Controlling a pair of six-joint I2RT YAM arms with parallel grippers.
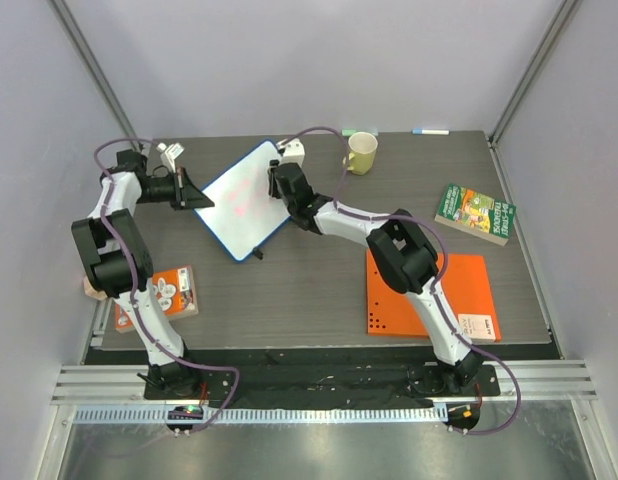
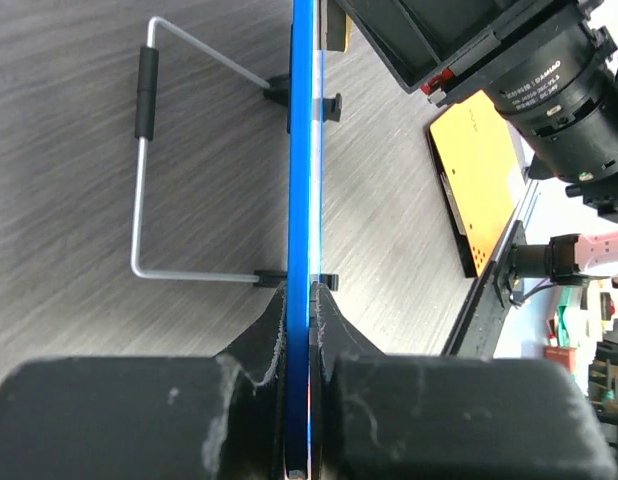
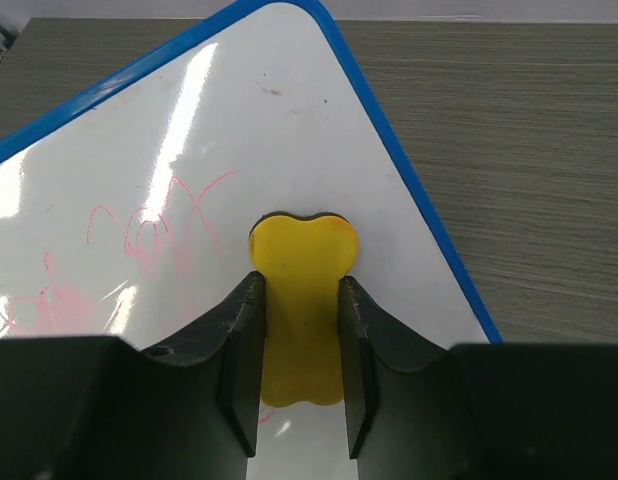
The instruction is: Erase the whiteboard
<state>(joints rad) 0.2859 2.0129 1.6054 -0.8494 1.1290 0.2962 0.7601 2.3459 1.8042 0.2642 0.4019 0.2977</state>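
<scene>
Two books and one sheet nearest: by the near left corner, an orange book [image 1: 159, 297]; toward the near right corner, a flat orange sheet [image 1: 429, 290]; by the right edge, a green book [image 1: 475, 212]. Farther in, left of centre and toward the far edge, the whiteboard [image 1: 244, 200], propped at a tilt. From the left wrist alone: board edge-on, blue rim a straight line between the fingers, and behind it a wire stand [image 2: 146, 95] swung out toward the counter. From the right wrist alone: faint red marks [image 3: 139, 235] on the white face, and a yellow eraser [image 3: 301, 260] laid against it near a rounded corner. Left gripper [image 1: 196, 197] pinched tight on the rim facing the left edge; arm folded up over its base, forearm along the left edge, wrist turned inward. Right gripper [image 1: 277, 183] closed on the eraser; elbow raised above the sheet, forearm stretched long toward the far left. Beyond, at the far edge, a yellow mug [image 1: 362, 152] and a marker [image 1: 429, 131].
</scene>
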